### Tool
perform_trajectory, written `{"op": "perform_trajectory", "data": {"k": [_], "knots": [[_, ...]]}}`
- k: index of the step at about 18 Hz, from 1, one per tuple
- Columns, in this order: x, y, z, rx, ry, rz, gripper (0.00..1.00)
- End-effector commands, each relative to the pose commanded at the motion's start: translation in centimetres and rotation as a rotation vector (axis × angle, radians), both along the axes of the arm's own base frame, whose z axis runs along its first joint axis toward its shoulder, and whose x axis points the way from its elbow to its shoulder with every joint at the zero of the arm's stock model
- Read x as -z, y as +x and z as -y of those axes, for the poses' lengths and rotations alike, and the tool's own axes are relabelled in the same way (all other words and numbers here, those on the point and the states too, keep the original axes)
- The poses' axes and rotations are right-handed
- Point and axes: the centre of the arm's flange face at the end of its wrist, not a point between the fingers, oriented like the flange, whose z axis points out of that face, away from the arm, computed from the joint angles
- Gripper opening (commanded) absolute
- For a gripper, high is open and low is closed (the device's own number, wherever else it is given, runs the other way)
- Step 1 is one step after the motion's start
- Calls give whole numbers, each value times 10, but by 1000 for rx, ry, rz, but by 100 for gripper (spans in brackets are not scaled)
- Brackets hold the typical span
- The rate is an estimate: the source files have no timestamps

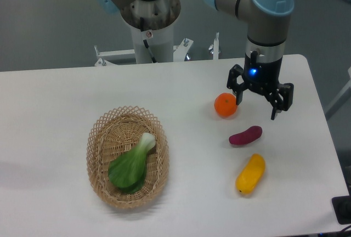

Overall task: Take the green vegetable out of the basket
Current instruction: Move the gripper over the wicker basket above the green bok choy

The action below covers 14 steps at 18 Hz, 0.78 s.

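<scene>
The green vegetable [131,164] lies inside the basket [98,154] on the left half of the table, its pale stalk pointing up-right and its broad green leaves toward the front. My gripper [256,108] hovers far to the right of the basket, above the table near the orange. Its black fingers [276,105] are spread wide with nothing between them.
An orange [225,105] sits just left of the gripper. A purple sweet potato [245,135] lies below it, and a yellow oblong fruit [250,174] lies nearer the front edge. The arm's base [148,23] stands behind the table.
</scene>
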Motion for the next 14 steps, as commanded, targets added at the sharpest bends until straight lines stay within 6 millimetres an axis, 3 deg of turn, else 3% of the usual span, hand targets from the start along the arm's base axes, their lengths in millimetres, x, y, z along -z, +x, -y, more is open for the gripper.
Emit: {"op": "perform_trajectory", "data": {"k": [4,9,14], "knots": [[-1,1,0,3,1,-7,100],[10,17,-6,-9,-4,28,100],[14,48,-38,-42,12,60,100]]}}
